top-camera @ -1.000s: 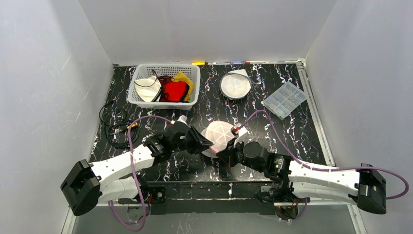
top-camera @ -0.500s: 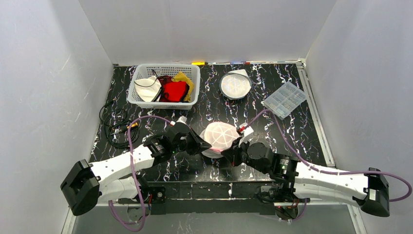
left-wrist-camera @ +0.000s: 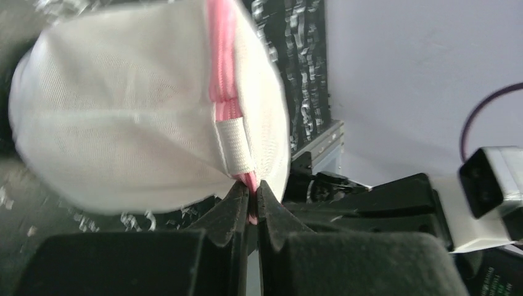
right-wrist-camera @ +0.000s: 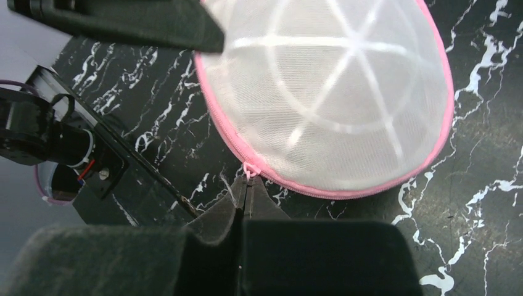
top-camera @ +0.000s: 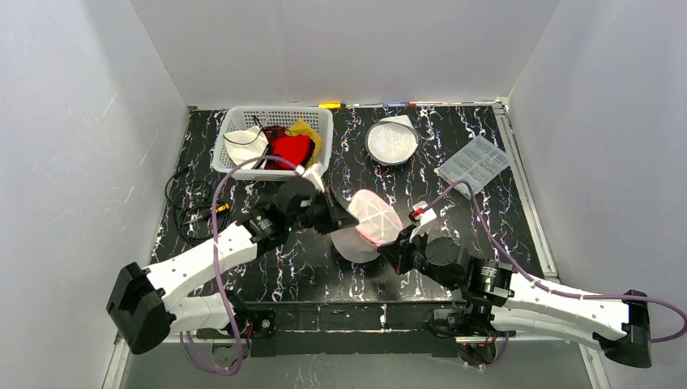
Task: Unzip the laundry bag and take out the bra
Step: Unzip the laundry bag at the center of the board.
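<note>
No legible text or labels

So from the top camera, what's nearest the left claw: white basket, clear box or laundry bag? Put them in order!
1. laundry bag, pinched in the left claw itself.
2. white basket, back and to the left.
3. clear box, far over on the right.

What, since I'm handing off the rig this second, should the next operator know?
Left gripper: shut on the end of the zip, below the white tab.
Right gripper: shut on the zip pull.
Bag: tilted up between both grippers.
Done: both grips set; the zip looks closed where visible.
To do: pull the zip open, take out the bra, which is not visible.
</note>
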Robot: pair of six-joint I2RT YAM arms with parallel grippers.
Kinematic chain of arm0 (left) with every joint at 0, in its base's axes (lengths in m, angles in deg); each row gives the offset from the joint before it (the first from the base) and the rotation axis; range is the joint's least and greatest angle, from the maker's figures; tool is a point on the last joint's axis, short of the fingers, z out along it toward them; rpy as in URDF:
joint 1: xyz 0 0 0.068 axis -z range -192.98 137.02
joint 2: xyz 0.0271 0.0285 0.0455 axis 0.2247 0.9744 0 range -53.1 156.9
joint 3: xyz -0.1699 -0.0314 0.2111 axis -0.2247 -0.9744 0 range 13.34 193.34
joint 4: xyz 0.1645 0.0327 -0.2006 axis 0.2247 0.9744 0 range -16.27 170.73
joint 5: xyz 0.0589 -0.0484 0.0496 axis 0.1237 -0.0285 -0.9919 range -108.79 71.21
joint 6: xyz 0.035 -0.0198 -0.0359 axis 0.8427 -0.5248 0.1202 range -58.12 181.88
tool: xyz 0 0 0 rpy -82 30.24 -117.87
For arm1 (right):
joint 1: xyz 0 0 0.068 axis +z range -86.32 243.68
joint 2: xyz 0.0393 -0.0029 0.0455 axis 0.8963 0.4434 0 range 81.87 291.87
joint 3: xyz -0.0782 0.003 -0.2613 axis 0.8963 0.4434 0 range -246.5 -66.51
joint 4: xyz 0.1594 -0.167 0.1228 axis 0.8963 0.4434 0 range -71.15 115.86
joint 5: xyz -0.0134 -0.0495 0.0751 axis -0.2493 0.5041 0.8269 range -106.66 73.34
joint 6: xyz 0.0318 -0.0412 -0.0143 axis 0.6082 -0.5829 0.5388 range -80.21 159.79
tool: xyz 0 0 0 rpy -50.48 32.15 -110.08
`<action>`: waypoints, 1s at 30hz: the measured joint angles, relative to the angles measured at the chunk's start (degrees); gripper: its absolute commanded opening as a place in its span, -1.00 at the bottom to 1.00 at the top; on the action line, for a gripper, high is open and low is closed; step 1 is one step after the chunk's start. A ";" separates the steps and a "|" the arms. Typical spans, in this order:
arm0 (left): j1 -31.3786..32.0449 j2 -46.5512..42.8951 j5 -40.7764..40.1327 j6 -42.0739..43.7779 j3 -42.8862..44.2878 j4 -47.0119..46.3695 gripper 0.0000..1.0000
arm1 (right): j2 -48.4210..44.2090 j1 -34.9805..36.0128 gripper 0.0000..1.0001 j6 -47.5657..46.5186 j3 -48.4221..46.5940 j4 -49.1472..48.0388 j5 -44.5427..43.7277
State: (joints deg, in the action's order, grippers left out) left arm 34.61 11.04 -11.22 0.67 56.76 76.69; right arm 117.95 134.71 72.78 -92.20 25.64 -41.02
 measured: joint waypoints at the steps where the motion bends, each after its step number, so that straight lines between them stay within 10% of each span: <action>1: -0.61 1.38 1.88 1.97 2.75 0.31 -1.00 | -0.13 -0.02 -0.97 -0.48 -0.74 0.39 0.11; 9: -2.62 10.84 15.72 13.94 19.28 0.72 -1.00 | -0.33 0.00 -0.97 -3.76 -9.09 1.20 3.43; 20: -5.07 13.07 20.96 15.58 6.67 -5.25 -1.00 | 5.66 0.31 -0.97 -1.03 -4.28 0.20 5.31; 26: -5.09 10.58 18.08 15.26 1.84 -4.09 0.33 | 8.85 0.42 -0.97 1.40 -2.51 -1.84 5.22; 30: -5.09 4.31 15.82 14.32 0.72 -0.92 0.69 | 9.22 0.63 -0.97 2.19 -2.54 -4.11 4.72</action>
State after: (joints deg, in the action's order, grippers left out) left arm 29.52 15.35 4.61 14.98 57.48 75.77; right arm 127.17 135.34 74.97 -94.73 21.53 -36.30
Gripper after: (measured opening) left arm 0.761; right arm 0.032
